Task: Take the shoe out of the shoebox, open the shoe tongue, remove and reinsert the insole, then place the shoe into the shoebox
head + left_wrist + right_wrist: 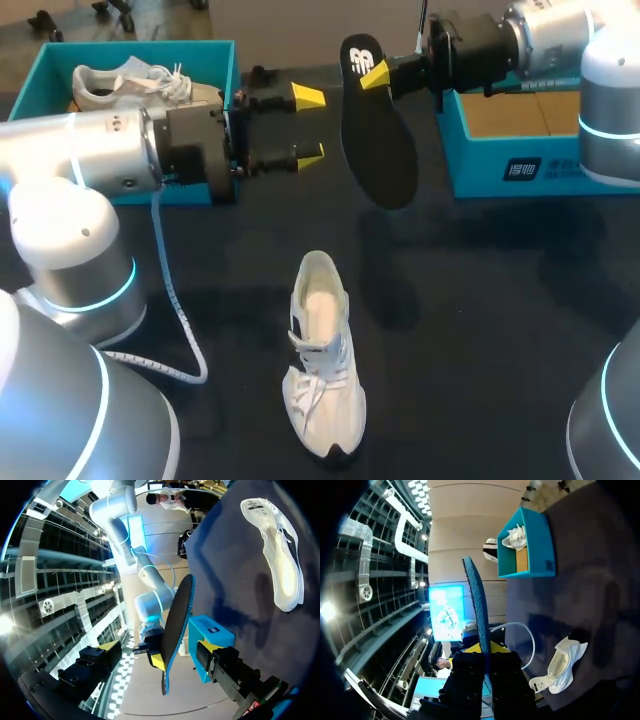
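Note:
A white shoe lies on the dark table, toe toward me and opening up; it also shows in the wrist views. My right gripper is shut on the heel end of the black insole, which hangs above the table. From the right wrist the insole is seen edge on, rising from between my right gripper's fingers. My left gripper is open, held level just left of the insole. In the left wrist view the insole stands ahead of the wide-open left gripper.
A teal shoebox with a second white shoe stands at the back left, behind my left arm. Another teal box stands at the back right under my right arm. A white cable hangs from the left arm onto the table.

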You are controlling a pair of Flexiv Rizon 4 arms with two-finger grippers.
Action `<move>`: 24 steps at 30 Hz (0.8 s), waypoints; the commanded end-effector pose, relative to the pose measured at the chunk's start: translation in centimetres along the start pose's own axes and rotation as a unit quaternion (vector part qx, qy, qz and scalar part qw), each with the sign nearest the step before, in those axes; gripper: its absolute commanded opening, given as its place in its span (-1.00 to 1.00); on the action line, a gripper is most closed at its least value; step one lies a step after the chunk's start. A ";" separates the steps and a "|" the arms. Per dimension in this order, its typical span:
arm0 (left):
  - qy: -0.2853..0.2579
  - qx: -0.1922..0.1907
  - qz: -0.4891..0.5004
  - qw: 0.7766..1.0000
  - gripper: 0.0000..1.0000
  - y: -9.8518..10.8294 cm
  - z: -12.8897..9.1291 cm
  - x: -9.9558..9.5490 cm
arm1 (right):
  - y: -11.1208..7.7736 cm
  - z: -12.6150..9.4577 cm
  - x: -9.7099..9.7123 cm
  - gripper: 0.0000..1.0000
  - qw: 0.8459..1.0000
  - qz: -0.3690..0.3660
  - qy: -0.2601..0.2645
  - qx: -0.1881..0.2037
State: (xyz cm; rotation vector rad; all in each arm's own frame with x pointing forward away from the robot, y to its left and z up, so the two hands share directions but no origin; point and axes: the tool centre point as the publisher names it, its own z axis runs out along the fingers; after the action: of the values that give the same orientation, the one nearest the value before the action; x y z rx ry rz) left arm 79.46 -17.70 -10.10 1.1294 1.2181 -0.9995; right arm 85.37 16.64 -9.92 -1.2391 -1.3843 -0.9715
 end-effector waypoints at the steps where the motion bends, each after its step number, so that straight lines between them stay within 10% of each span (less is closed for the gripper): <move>1: -0.007 -0.004 0.000 1.000 1.00 0.6 1.8 1.0 | 0.0 0.0 0.1 -1.00 1.000 0.001 -0.001 0.000; 24: -0.006 -0.010 -0.004 1.000 1.00 0.7 4.2 2.3 | 0.0 0.0 0.1 -1.00 1.000 0.001 -0.001 0.000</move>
State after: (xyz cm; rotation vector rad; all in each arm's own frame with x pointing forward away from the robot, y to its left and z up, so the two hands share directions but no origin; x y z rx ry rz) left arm 81.16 -20.90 -12.15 1.1131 1.2224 -1.0040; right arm 85.37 16.64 -9.92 -1.2390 -1.3842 -0.9716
